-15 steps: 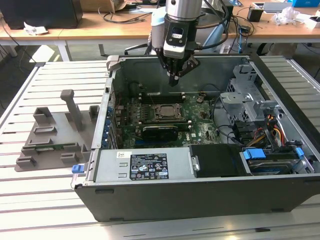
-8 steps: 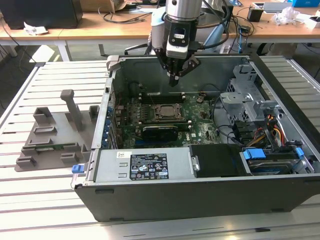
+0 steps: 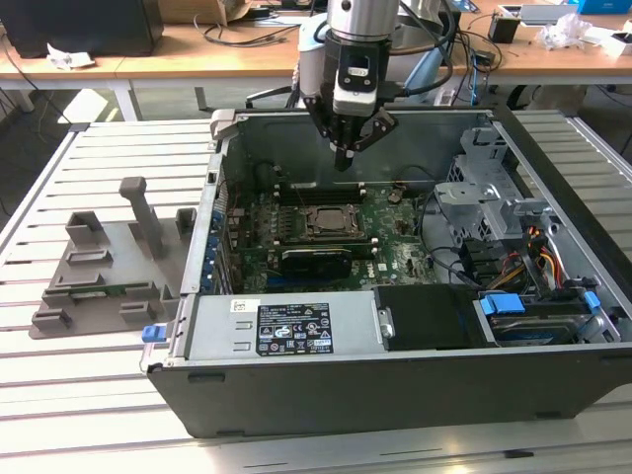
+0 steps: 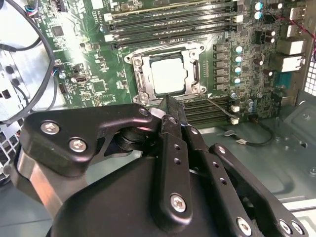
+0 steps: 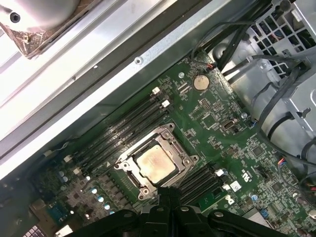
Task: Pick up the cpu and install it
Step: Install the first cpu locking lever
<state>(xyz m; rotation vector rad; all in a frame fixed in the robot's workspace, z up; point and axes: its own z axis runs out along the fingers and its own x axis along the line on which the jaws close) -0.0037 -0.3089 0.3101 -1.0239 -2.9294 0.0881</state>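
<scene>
Hovering above the open case, the hand is clenched on nothing, since the cpu already sits in its socket.

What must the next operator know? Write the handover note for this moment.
Gripper: shut, holding nothing, hanging above the motherboard inside the open computer case, tips well above the socket.
The cpu: lying flat in the socket frame, silver top up.
Done: cpu is in its socket and released.
Left: whether the frame is latched cannot be told; check it.
</scene>
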